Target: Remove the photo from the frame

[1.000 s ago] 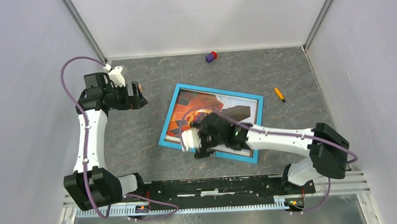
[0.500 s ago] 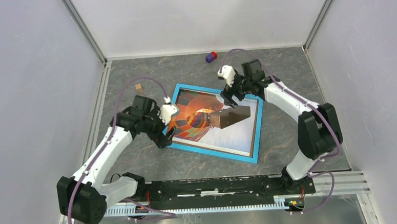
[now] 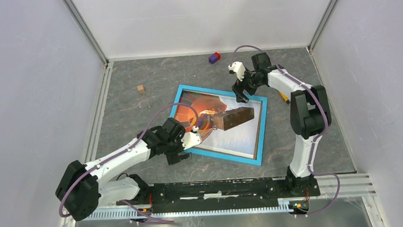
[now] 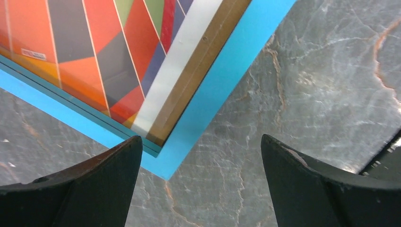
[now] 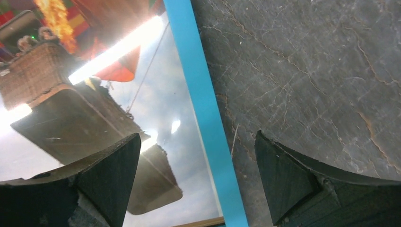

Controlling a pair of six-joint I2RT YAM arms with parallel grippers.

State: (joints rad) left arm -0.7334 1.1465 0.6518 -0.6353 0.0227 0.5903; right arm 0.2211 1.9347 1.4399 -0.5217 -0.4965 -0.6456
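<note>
The frame [image 3: 223, 157], with a thin bright-blue border, lies face up on the grey table. Inside it sits the photo [image 3: 234, 139] of an orange-red balloon and brown basket. My left gripper [image 3: 183, 148] hangs open over the frame's near-left corner. In the left wrist view that blue corner [image 4: 222, 85] and the balloon print [image 4: 94, 47] lie just ahead of the spread gripper [image 4: 201, 142]. My right gripper [image 3: 241, 94] is open above the frame's far edge. In the right wrist view the blue border [image 5: 198, 94] runs between the spread fingers of the gripper [image 5: 197, 137], with the photo [image 5: 156, 94] to its left.
A purple-and-red block [image 3: 214, 57] lies near the back wall. A small wooden cube [image 3: 141, 89] sits at the far left of the frame. An orange screwdriver [image 3: 283, 95] shows partly beside the right arm. Walls enclose the table on three sides.
The left arm swung from the far left down to the frame's near-left corner. The right arm left the frame's near edge and reached to its far edge. Both grippers stayed open.
</note>
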